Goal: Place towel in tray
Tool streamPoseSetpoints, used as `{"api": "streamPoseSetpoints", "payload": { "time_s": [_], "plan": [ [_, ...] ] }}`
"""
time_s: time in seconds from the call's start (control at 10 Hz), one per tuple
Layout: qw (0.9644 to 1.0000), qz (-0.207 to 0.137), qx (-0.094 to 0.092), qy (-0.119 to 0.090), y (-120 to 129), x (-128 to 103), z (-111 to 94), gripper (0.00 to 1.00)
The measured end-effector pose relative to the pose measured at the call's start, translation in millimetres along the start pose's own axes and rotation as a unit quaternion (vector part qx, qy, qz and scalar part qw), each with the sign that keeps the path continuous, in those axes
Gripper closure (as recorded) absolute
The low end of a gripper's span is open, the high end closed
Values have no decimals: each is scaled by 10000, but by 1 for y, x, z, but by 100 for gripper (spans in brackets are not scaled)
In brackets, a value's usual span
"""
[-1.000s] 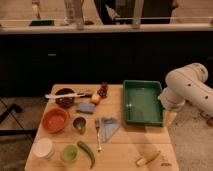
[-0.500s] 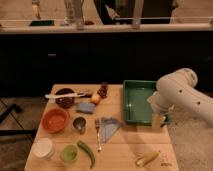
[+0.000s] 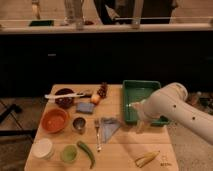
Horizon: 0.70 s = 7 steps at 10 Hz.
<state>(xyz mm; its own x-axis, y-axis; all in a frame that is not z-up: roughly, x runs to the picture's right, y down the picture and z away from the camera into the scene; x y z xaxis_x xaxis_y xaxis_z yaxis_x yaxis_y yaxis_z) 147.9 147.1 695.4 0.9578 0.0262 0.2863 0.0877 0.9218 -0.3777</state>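
The gripper (image 3: 140, 124) is held over the front edge of the green tray (image 3: 131, 90), right of the grey-blue towel (image 3: 111, 126). Its opening cannot be told.

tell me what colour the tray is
The tray is green, seen in the camera view; the gripper hangs at its front left corner.

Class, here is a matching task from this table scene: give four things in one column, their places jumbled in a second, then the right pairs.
Things
1. towel
2. banana
3. orange bowl
4. gripper

Places
A. near corner of the table, picture's right
B. at the near rim of the green tray
C. picture's left, beside the metal cup
D. mid-table, beside the fork

Pairs: 1-D, 2-A, 3-C, 4-B
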Motion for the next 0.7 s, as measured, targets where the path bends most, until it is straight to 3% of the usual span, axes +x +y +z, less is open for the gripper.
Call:
{"api": "streamPoseSetpoints", "payload": {
  "time_s": [0.2,0.7],
  "plan": [
    [9993,-369,-11,-74,4,-16,11,20],
    [9993,-358,-15,-80,5,-16,11,20]
  ]
}}
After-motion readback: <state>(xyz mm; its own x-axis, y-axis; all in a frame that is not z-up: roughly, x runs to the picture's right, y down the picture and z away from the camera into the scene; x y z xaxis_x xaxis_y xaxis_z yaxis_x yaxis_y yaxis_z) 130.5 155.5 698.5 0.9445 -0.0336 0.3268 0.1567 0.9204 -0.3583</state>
